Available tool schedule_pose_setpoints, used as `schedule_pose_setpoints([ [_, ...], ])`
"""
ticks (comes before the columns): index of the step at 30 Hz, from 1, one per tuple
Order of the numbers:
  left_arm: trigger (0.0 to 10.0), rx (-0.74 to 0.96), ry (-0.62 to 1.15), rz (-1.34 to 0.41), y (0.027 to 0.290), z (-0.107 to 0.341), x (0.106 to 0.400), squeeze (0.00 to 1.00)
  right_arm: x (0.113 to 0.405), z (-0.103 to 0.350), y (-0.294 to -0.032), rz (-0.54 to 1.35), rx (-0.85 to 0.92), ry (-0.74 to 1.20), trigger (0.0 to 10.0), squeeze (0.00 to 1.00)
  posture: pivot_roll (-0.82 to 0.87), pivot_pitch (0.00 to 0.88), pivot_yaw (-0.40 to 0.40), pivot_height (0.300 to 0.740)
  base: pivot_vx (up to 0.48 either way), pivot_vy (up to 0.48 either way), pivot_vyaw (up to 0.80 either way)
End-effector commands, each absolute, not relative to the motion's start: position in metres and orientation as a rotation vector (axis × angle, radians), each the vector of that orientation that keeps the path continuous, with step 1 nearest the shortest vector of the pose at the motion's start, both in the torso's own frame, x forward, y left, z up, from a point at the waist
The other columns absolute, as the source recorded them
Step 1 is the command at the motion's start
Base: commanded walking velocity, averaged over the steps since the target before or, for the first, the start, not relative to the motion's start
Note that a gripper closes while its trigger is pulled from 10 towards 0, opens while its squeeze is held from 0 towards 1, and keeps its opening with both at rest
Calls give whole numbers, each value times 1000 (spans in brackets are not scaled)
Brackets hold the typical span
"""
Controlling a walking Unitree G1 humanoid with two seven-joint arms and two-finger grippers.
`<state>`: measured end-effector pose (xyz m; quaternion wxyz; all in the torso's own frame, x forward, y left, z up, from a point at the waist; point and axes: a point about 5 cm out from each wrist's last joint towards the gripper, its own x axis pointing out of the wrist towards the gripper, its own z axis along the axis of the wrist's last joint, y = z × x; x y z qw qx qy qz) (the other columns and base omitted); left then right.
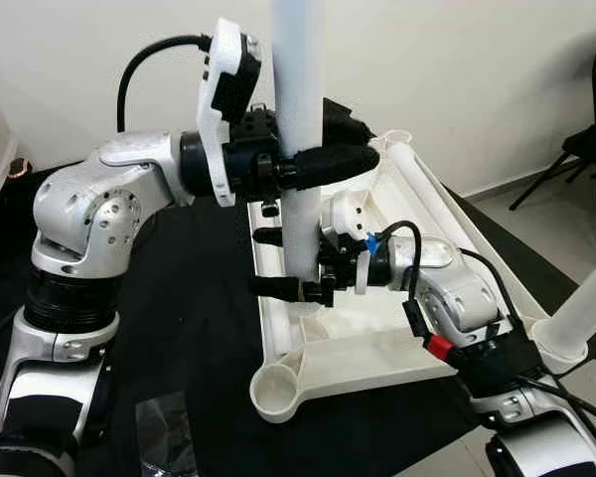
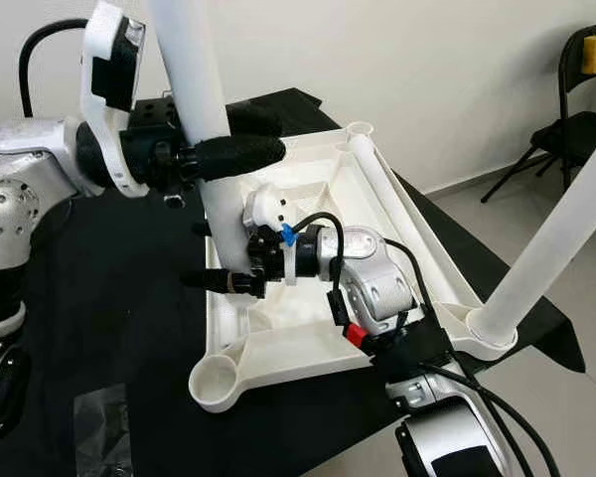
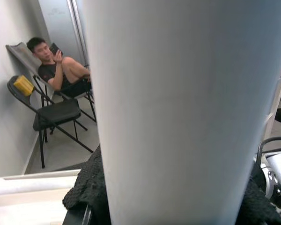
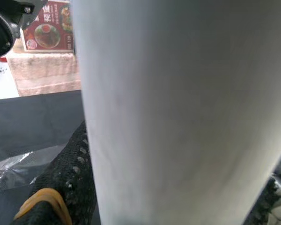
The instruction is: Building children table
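Head stereo pair looks forward-down from above at black-draped surface (image 1: 199, 298), shares upturned white plastic tabletop (image 2: 308, 343). Both wrist cameras sit very close against upright white plastic tube leg (image 3: 182, 112), left one facing room beyond.

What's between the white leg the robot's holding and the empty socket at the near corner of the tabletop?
Nothing visible. Both grippers, left and right, hold the upright white leg over the upturned tabletop. The near corner socket is open, with only bare ribbed plastic between.

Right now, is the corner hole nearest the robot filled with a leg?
No, the near corner socket of the tabletop is open and hollow, while both grippers hold a white leg upright beside it.
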<state>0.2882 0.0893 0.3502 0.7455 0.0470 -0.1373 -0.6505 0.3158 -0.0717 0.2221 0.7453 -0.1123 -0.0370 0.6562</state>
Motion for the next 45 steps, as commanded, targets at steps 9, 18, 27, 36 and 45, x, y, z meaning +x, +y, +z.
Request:
schedule_pose_setpoints([
  [9,0,101,-321,-1540,69,344,278,0,306,225,-44,1520,-323,-80,10000,0,-31,79,38,740,0,0,0],
  [18,0,100,-322,-1549,66,341,277,0,306,230,-43,1525,-305,-94,10000,0,-34,78,39,740,0,0,0],
  [27,0,103,-315,-1546,64,339,277,0,306,233,-43,1525,-305,-102,10000,0,-33,77,37,740,0,0,0],
  [36,0,105,-313,-1542,64,339,277,0,307,234,-42,1517,-310,-102,10000,0,-33,79,37,740,0,0,0],
  [45,0,107,-310,-1543,63,337,277,0,306,236,-42,1532,-294,-101,0,0,-34,79,35,740,0,0,0],
])
